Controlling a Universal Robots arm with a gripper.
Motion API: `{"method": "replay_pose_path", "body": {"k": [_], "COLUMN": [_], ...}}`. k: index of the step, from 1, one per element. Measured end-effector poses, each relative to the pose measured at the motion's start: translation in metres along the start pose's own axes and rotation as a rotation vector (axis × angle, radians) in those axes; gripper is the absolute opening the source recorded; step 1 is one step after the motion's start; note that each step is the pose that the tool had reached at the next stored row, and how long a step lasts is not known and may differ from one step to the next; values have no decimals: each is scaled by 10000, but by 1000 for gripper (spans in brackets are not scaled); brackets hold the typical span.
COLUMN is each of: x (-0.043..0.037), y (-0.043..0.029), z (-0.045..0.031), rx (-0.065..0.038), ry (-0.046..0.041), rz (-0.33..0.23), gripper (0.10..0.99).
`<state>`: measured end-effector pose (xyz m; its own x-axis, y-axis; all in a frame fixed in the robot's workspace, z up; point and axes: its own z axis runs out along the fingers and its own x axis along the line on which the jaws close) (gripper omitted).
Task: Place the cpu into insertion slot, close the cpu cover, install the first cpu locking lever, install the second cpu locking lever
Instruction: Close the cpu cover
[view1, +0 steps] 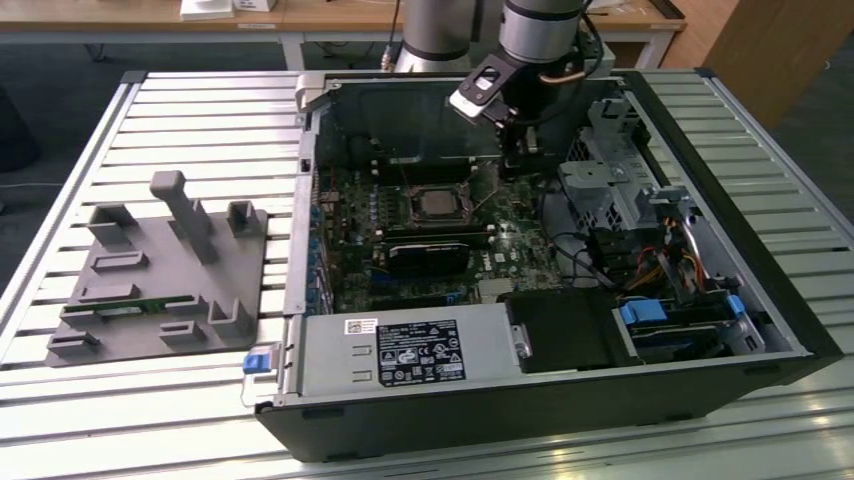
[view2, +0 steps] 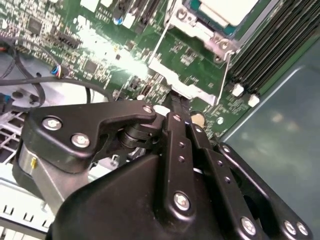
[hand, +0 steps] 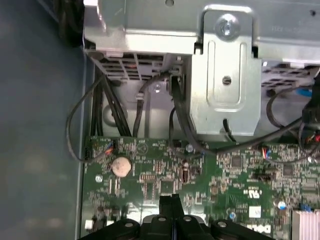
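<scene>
**A:** Where do we have the black two-fingered gripper (view1: 523, 168)?

**B:** Down inside the open black metal computer case (view1: 534, 415), low over the green circuit board (hand: 150, 165), toward the far side. In both wrist views we see its fingers (hand: 165, 205) pressed flat together, with nothing we can make out between them.

**A:** And the small flat square cpu (view2: 232, 9) with the dull silver-grey top?

**B:** It lies in the square black insertion slot (view1: 437, 186) with the silver rim. In the second wrist view the thin square silver metal cpu cover (view2: 200, 31) is beside it. We judge the cover to be still open, since the grey top lies uncovered.

**A:** So which way does the socket lie from the fingertips?

**B:** It sits to the exterior view's left of the gripper and a little nearer, close by but apart. In the second wrist view the fingertips point at the open cover's free edge, just beside a silver tab (view2: 172, 84). We cannot tell whether they touch it.

**A:** What about the levers?

**B:** We see a thin silver wire lever (view2: 159, 40) along one side of the cover. We judge its long axis to run roughly the way the fingers point. Another thin wire (view2: 225, 75) runs along the opposite side, next to the long black memory slots (view2: 272, 50). We cannot say whether either is latched.
</scene>
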<state>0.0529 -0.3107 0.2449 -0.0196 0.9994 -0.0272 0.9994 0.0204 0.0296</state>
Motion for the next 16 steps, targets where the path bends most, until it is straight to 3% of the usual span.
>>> {"method": "replay_pose_path", "body": {"k": [16], "x": [8], "y": [-468], "z": [-8], "rx": [1], "ry": [-3], "rz": [0], "gripper": [106]}}
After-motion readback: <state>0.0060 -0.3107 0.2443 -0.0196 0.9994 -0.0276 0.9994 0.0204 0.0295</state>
